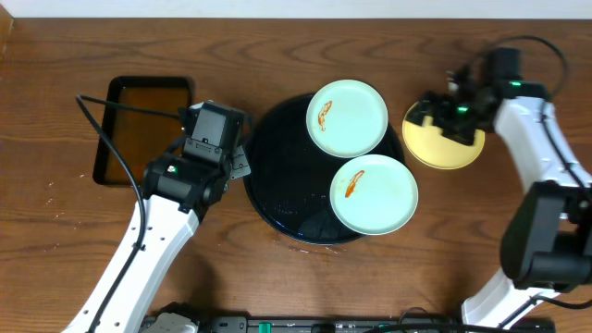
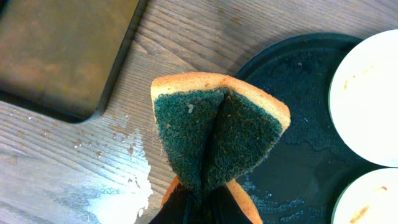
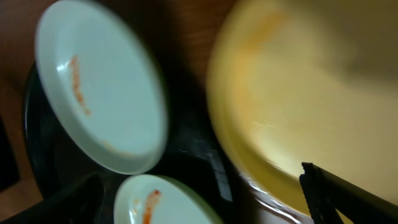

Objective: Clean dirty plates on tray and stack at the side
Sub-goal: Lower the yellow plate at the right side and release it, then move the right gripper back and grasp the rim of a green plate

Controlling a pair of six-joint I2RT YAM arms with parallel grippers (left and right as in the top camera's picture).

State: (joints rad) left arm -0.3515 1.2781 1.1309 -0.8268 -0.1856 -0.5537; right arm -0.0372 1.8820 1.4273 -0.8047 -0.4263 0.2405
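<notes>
Two pale mint-green plates, one (image 1: 347,117) at the back and one (image 1: 374,194) in front, lie on the round black tray (image 1: 277,176). Each has an orange-brown smear. The pale yellow plate (image 1: 455,148) lies on the table right of the tray. My right gripper (image 1: 442,113) hovers over its left rim, jaws apart (image 3: 199,199), with one finger over the yellow plate (image 3: 298,93). My left gripper (image 2: 205,208) is shut on a folded green-and-orange sponge (image 2: 217,130) at the tray's left edge (image 2: 298,124).
A rectangular black tray with a brown inside (image 1: 148,88) sits at the far left and also shows in the left wrist view (image 2: 62,50). A bright glare with a few drops shows on the wood beside the sponge. A cable (image 1: 111,139) trails along the left arm.
</notes>
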